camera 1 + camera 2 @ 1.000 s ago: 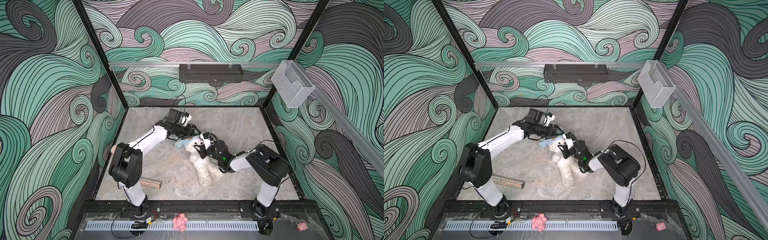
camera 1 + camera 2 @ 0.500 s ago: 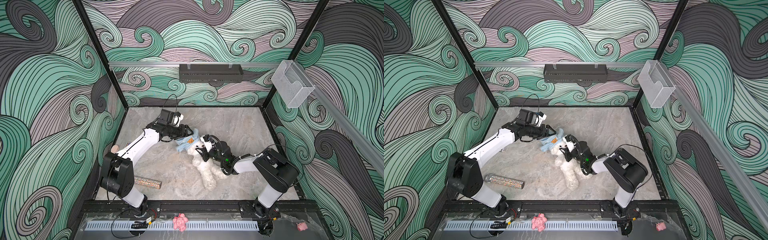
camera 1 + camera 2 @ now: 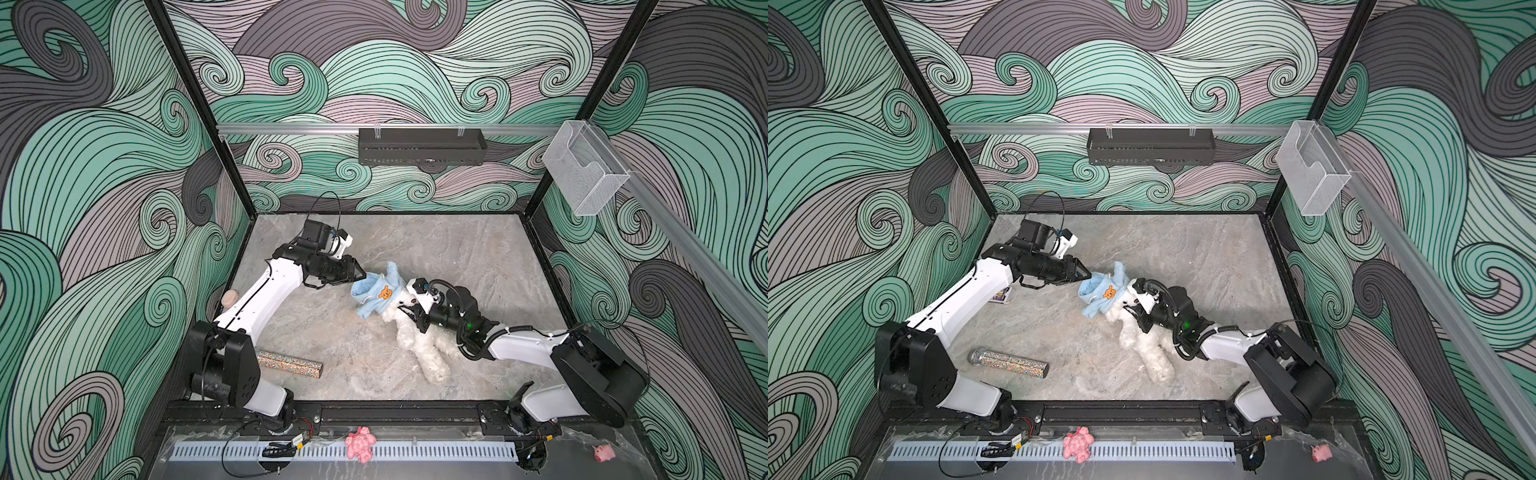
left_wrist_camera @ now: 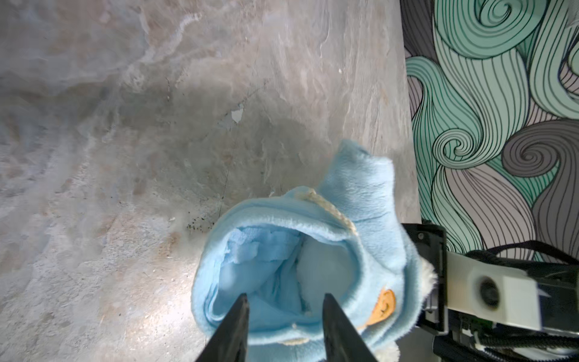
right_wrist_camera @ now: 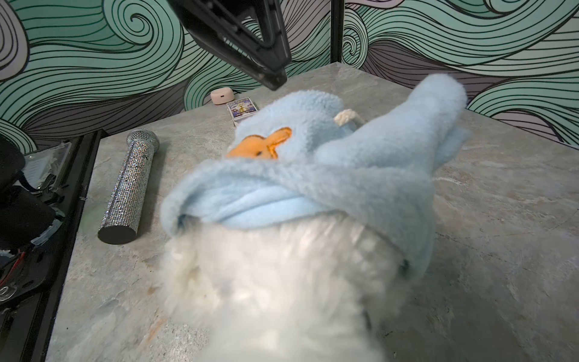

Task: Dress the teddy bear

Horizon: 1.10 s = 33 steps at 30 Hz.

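Note:
The teddy bear (image 3: pixel 419 347) (image 3: pixel 1144 343), fluffy and white, lies on the stone table with its legs toward the front. A light blue hoodie (image 3: pixel 376 291) (image 3: pixel 1102 291) with an orange bear patch covers its head. Its open end faces my left gripper (image 3: pixel 361 276) (image 3: pixel 1088 275). In the left wrist view that gripper (image 4: pixel 285 297) has its jaws apart, astride the near rim of the hoodie (image 4: pixel 313 244). My right gripper (image 3: pixel 409 318) (image 3: pixel 1136 316) is shut on the bear's body below the hoodie. Fur (image 5: pixel 282 282) hides its fingers in the right wrist view.
A glittery microphone (image 3: pixel 291 363) (image 3: pixel 1009 361) (image 5: pixel 128 188) lies front left. A small card box (image 3: pixel 1000 296) (image 5: pixel 242 108) and a pink round case (image 3: pixel 229 297) (image 5: pixel 221 95) sit by the left wall. A pink toy figure (image 3: pixel 360 444) and a pink pig (image 3: pixel 603 452) lie beyond the front rail.
My left gripper has drawn back a little to the left, off the bear's head, and its jaws have narrowed at the hoodie's rim. The hoodie now shows in full. The right gripper keeps its hold.

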Each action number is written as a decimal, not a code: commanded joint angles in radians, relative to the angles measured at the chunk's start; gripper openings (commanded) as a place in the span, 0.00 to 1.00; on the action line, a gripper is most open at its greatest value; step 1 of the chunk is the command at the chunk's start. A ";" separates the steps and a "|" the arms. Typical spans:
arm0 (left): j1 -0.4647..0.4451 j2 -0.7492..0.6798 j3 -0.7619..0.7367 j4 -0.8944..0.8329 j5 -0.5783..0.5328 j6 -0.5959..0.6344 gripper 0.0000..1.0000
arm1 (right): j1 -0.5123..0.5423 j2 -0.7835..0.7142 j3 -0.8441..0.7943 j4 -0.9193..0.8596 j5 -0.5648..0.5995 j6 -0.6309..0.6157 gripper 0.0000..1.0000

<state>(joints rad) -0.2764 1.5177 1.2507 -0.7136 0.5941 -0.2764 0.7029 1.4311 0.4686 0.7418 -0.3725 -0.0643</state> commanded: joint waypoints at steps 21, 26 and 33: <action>-0.076 0.122 0.032 -0.069 0.311 0.134 0.54 | -0.002 -0.011 0.042 0.034 -0.094 -0.037 0.09; -0.093 0.139 0.019 -0.060 0.380 0.140 0.56 | -0.001 -0.011 0.057 0.042 -0.109 -0.045 0.10; -0.121 0.134 -0.031 0.022 0.474 0.088 0.61 | 0.000 -0.006 0.095 0.015 -0.120 -0.103 0.12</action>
<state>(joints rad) -0.3691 1.6470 1.2415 -0.7338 0.9779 -0.1711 0.7025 1.4242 0.5125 0.7124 -0.4606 -0.1104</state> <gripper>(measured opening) 0.608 0.183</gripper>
